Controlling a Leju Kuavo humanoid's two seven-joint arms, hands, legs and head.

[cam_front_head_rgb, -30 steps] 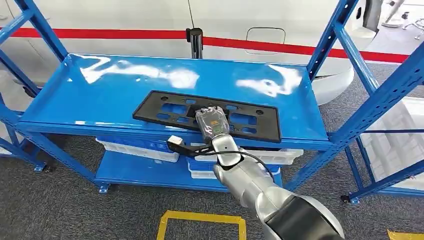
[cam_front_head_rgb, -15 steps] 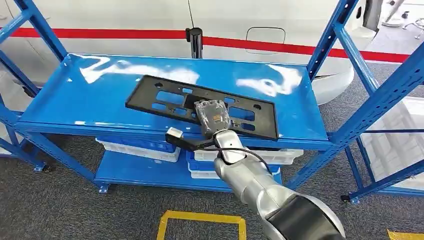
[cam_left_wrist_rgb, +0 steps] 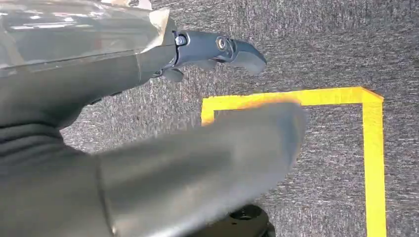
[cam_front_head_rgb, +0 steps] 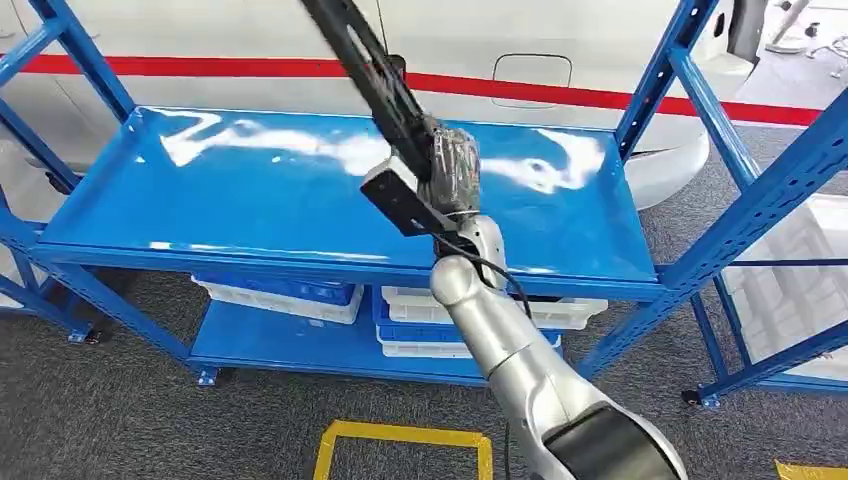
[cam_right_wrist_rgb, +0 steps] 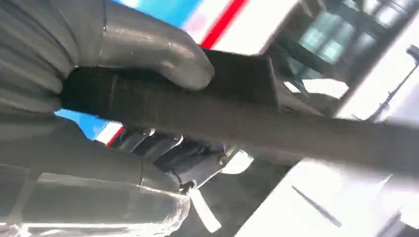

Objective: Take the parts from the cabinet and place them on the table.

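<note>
A long flat black plastic panel [cam_front_head_rgb: 370, 70] with cut-outs is lifted off the blue shelf [cam_front_head_rgb: 230, 190] and stands tilted on edge, its far end rising past the top of the head view. My right hand [cam_front_head_rgb: 452, 165] grips its lower end above the middle of the shelf. In the right wrist view the thumb [cam_right_wrist_rgb: 148, 47] presses on the black panel [cam_right_wrist_rgb: 276, 123] and the darker fingers [cam_right_wrist_rgb: 168, 150] curl under it. My left hand [cam_left_wrist_rgb: 217, 49] hangs over grey carpet with its fingers apart, holding nothing.
Blue uprights [cam_front_head_rgb: 690, 90] frame the shelf on both sides. White and blue bins [cam_front_head_rgb: 290, 295] sit on the lower shelf. A white car with a red barrier belt in front of it stands behind. Yellow tape [cam_front_head_rgb: 400, 440] marks the carpet in front; another rack [cam_front_head_rgb: 790, 270] stands at right.
My right hand has raised the black panel from lying flat on the shelf and swung it up on edge, moving almost straight up.
</note>
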